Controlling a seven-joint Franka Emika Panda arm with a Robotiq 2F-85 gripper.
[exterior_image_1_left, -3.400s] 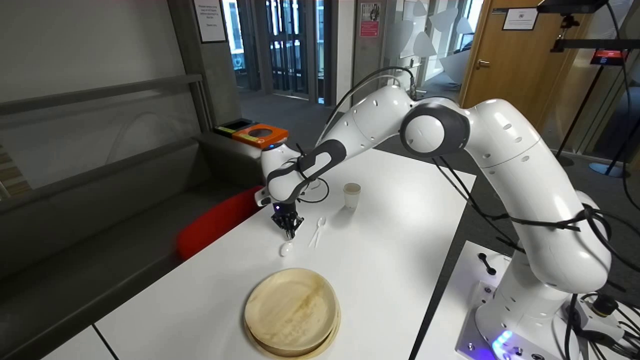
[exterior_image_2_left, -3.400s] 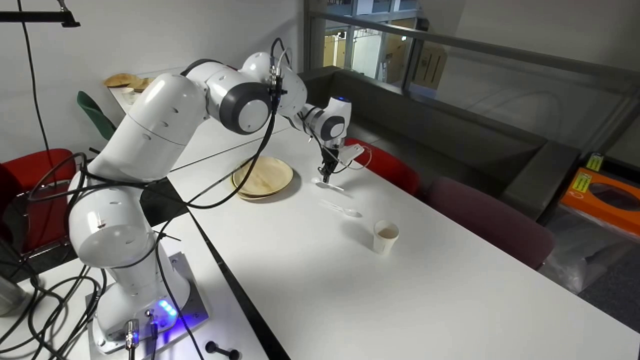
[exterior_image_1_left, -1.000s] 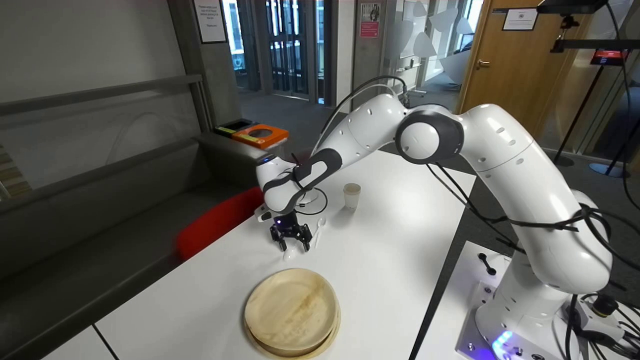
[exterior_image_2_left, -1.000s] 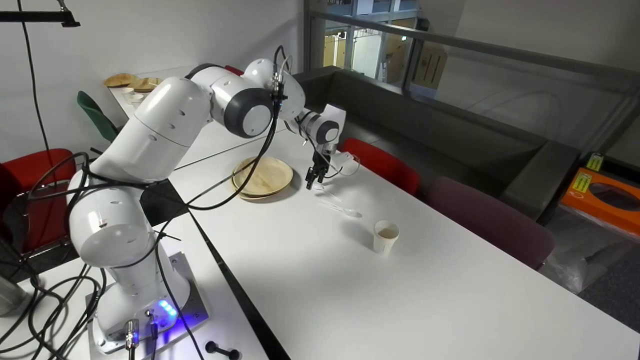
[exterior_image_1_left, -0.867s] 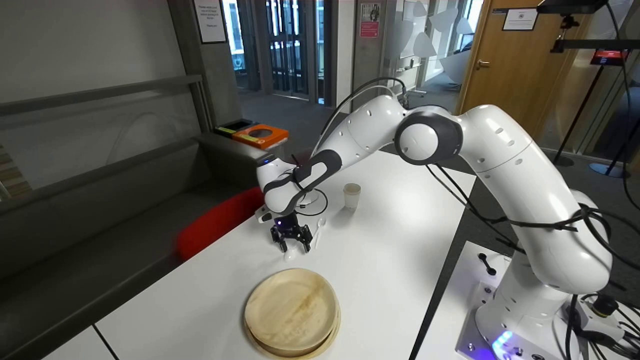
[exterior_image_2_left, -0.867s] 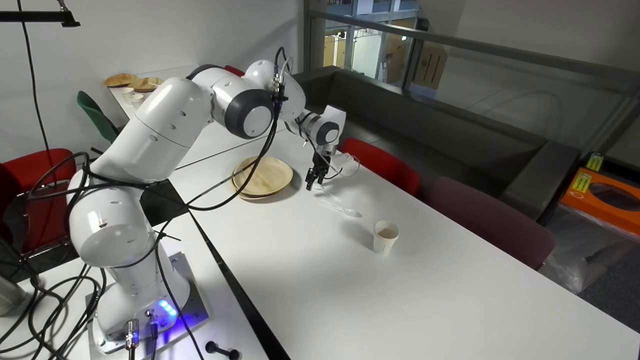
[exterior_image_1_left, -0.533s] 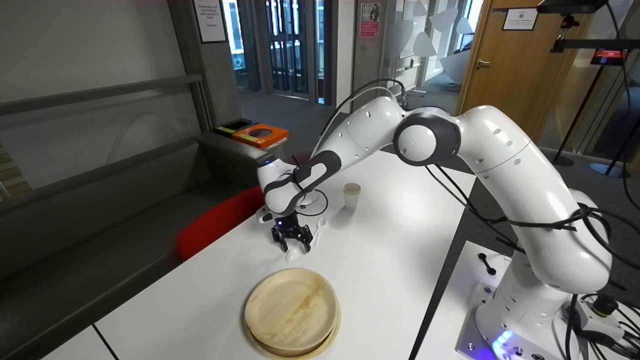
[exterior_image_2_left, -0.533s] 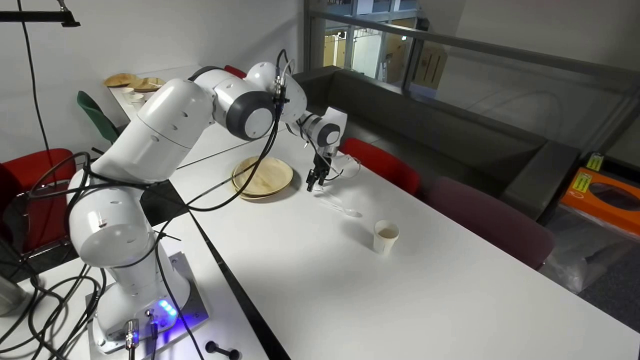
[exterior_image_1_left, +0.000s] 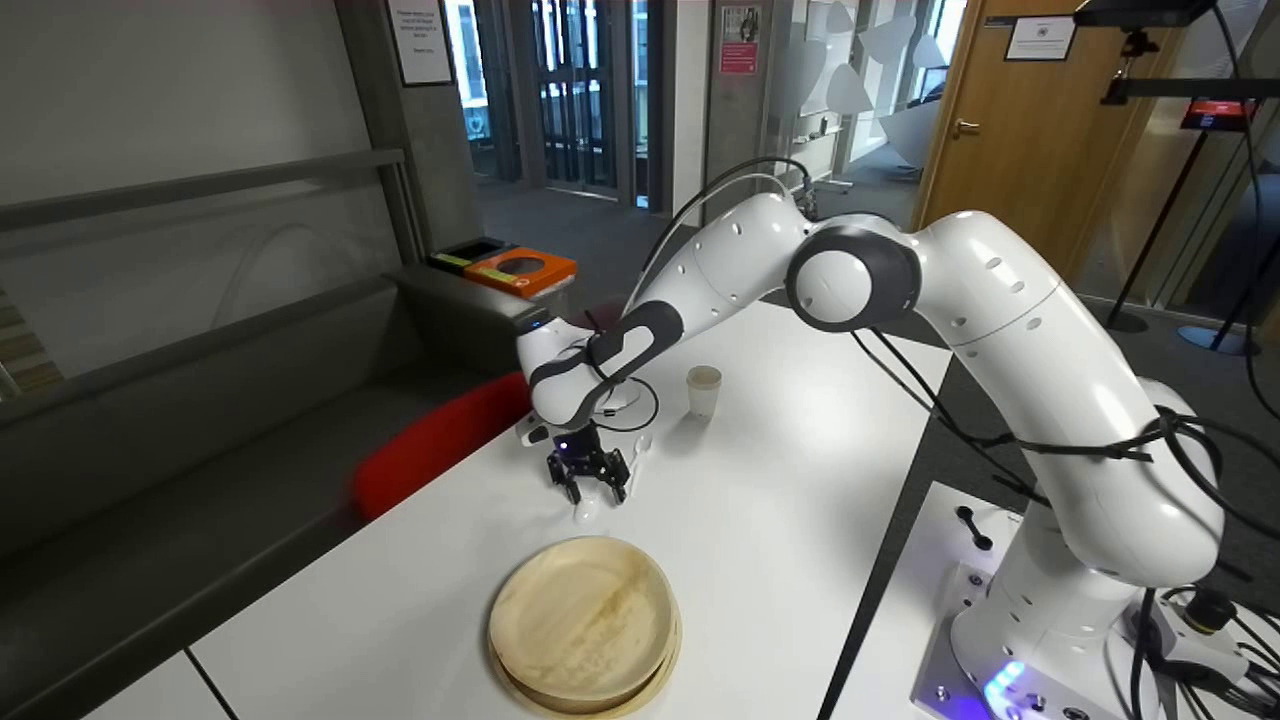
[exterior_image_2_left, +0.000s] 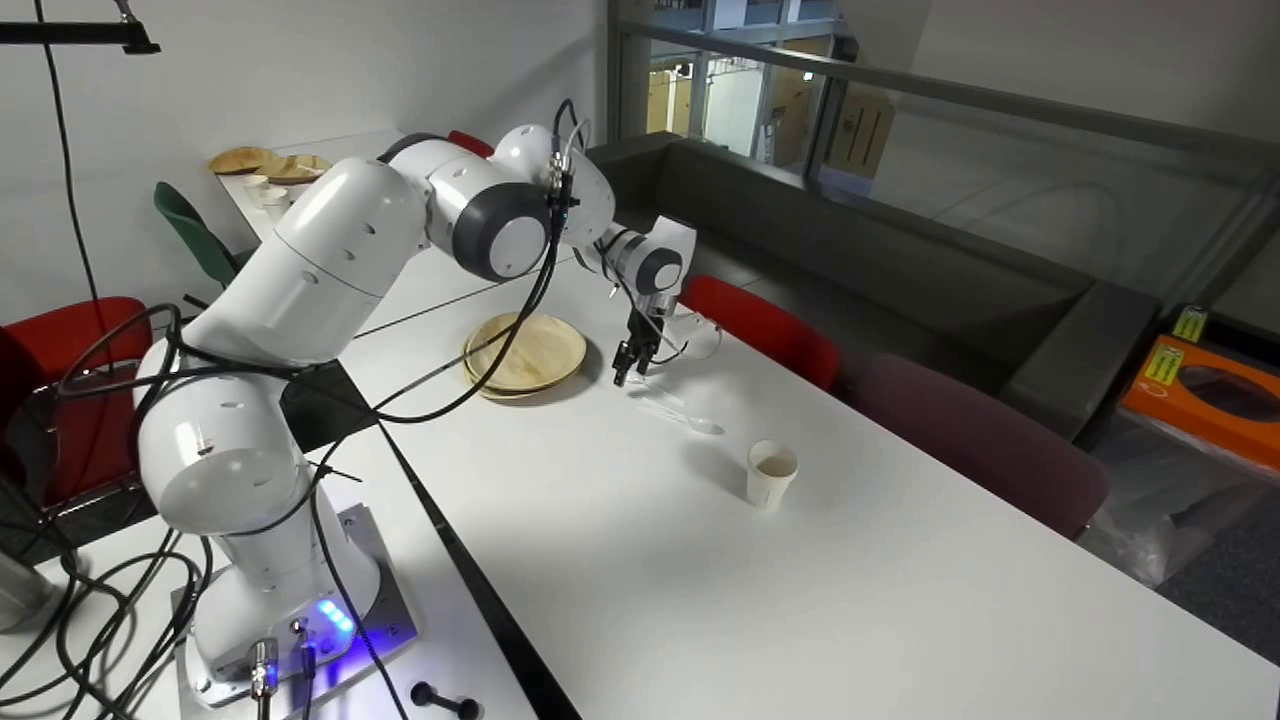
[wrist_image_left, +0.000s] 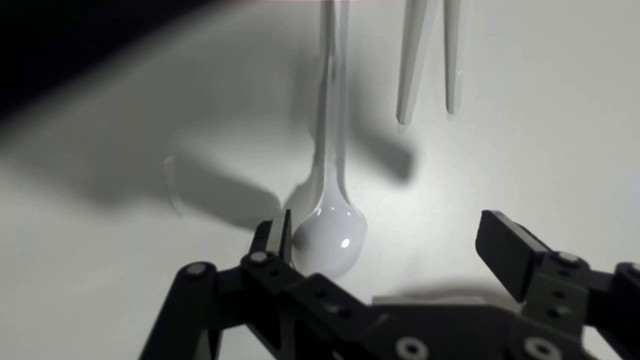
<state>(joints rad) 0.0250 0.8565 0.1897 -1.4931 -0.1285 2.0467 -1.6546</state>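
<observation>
In the wrist view my gripper (wrist_image_left: 385, 220) stands open, low above the white table. A white plastic spoon (wrist_image_left: 330, 240) lies between its fingers, bowl rounded side up, handle running away to the top of the view. The bowl sits right beside the left finger (wrist_image_left: 280, 235); whether they touch I cannot tell. Toward the right finger there is a wide gap. Two more white handles (wrist_image_left: 415, 65) lie to the right of the spoon. Both exterior views show the gripper (exterior_image_1_left: 597, 492) over the spoon, its bowl (exterior_image_1_left: 586, 512) peeking out and its handle partly hidden.
Stacked wooden plates (exterior_image_1_left: 585, 620) lie close to the gripper. A paper cup (exterior_image_2_left: 771, 472) stands farther along the table, past the other cutlery (exterior_image_2_left: 700, 425). A red chair (exterior_image_2_left: 765, 330) and a grey sofa (exterior_image_1_left: 250, 400) line the far side.
Over three seconds ago the jaws were closed at the spoon's handle; they have since opened and moved toward the plates. In the last second gripper and spoon bowl both shifted slightly sideways.
</observation>
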